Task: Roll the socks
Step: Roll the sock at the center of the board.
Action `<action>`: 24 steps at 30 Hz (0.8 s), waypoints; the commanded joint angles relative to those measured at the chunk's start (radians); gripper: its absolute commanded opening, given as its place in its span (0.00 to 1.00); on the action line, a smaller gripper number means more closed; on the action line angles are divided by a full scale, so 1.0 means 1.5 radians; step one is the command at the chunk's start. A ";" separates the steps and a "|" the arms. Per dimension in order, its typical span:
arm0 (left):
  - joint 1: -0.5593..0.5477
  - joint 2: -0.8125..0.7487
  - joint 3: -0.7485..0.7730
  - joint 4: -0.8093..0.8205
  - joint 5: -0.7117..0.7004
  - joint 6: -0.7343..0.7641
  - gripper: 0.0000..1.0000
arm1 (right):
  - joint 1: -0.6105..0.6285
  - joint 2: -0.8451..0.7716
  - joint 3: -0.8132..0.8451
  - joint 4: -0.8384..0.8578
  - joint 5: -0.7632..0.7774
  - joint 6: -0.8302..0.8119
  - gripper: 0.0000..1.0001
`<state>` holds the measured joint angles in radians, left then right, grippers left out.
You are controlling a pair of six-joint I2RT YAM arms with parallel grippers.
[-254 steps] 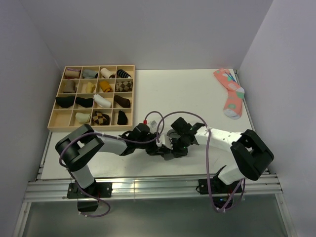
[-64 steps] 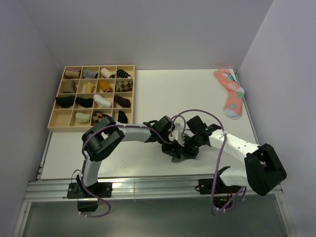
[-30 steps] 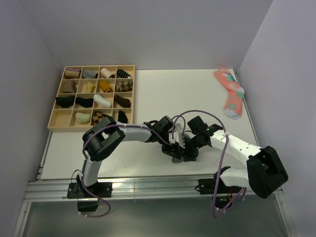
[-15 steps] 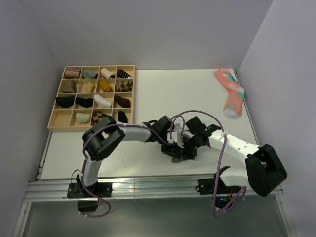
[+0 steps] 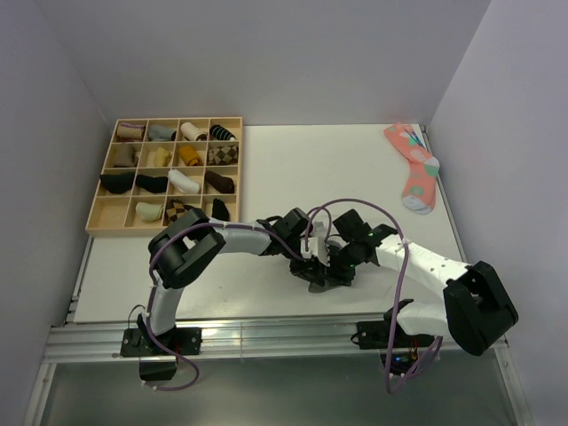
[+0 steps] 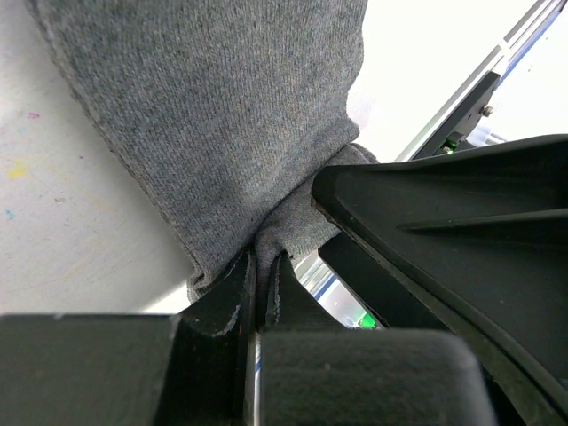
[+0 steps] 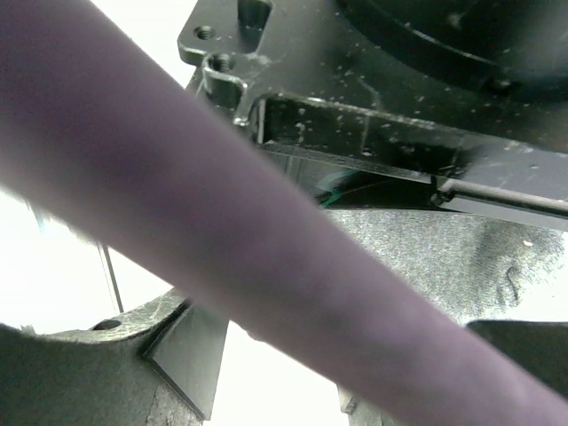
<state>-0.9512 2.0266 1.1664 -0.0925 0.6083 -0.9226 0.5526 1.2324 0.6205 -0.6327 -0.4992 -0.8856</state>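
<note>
Left gripper [image 6: 264, 269] pinched tight on a fold of the grey socks [image 6: 222, 115] — fabric bunched between its pads. Socks lie lower centre of the top view, on the table [image 5: 355, 169]. Right gripper [image 5: 343, 269] — purple cable [image 7: 222, 231] blocks its camera, but it's about half open and closing.

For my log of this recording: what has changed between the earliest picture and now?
The left gripper and right gripper moved right and slightly toward the near edge of the table. There the left gripper is shut on the grey sock. The right gripper is about half open and closing. The pink sock and wooden tray stayed put.
</note>
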 commanded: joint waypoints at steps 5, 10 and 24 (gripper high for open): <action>0.017 0.006 -0.016 -0.025 -0.031 0.018 0.00 | 0.019 0.020 -0.018 -0.061 0.038 -0.022 0.51; 0.022 0.009 -0.013 -0.028 -0.029 0.020 0.00 | 0.022 0.034 -0.008 -0.075 0.028 -0.021 0.48; 0.029 -0.003 -0.017 -0.018 -0.025 0.019 0.02 | 0.021 0.055 -0.001 -0.095 0.051 0.030 0.36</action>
<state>-0.9386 2.0270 1.1530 -0.0746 0.6315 -0.9230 0.5735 1.2900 0.6380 -0.6449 -0.5190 -0.8394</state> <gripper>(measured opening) 0.047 0.371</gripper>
